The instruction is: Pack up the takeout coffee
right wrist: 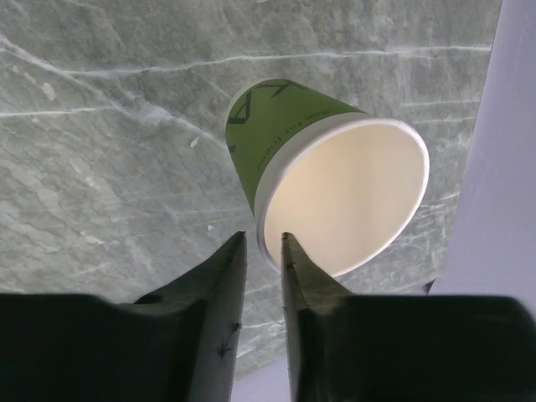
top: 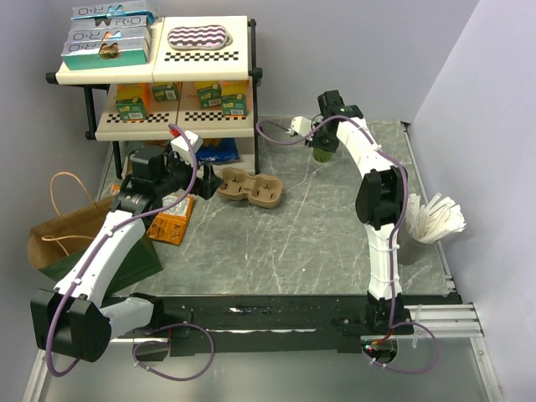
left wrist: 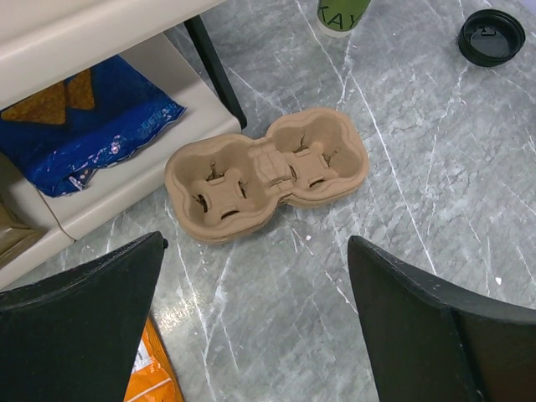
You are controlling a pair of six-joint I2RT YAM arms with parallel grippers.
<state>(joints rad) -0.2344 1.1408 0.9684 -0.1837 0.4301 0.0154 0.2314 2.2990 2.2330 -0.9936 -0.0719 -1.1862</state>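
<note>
The takeout coffee cup (right wrist: 289,138), lidless with nothing in its cream inside, is at the far right of the table (top: 276,251). The right gripper (right wrist: 261,247) is closing on its rim, one finger inside and one outside. Whether its base touches the surface cannot be told. The black lid (left wrist: 492,38) lies near it. Well to the left, the brown carrier (left wrist: 266,172) lies with both wells empty, below the left gripper (left wrist: 255,251), whose fingers are spread wide. A paper bag (top: 63,239) stands open at the near left, its contents hidden. The surface is grey marble and the walls are pale.
</note>
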